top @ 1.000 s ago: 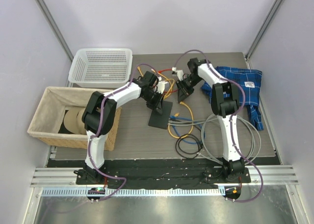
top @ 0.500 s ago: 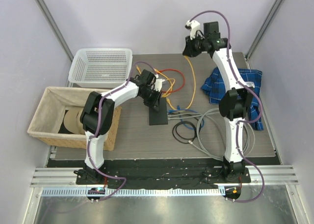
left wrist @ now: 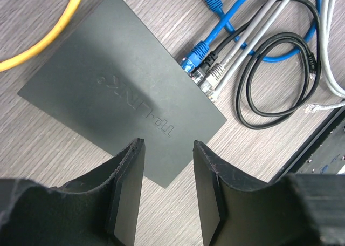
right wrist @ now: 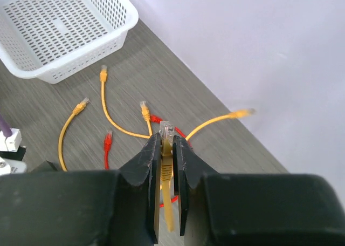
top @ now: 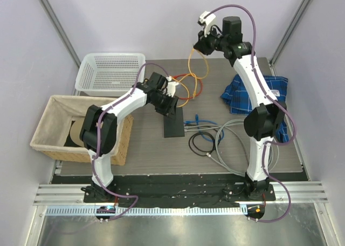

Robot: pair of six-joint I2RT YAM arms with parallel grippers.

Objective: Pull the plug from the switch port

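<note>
**Yellow plug out and lifted clear of the switch**

The pull looks done. The right hand [right wrist: 167, 143] is clamped on the yellow plug [right wrist: 166, 131], whose clear tip pokes out above the fingertips, and the yellow cable [top: 189, 60] hangs loose beneath it. The switch [left wrist: 124, 95] lies flat near the middle of the bench [top: 140, 149]. A blue plug [left wrist: 197, 54] and a grey plug [left wrist: 215, 72] sit in its ports. What is probably left is putting the cable down and drawing both arms back.

The right arm is stretched tall, its hand high over the bench's far edge, well apart from the switch. The left arm reaches in low. The left hand [left wrist: 167, 149] hovers just above the switch's top, fingers apart with nothing between them.
</note>
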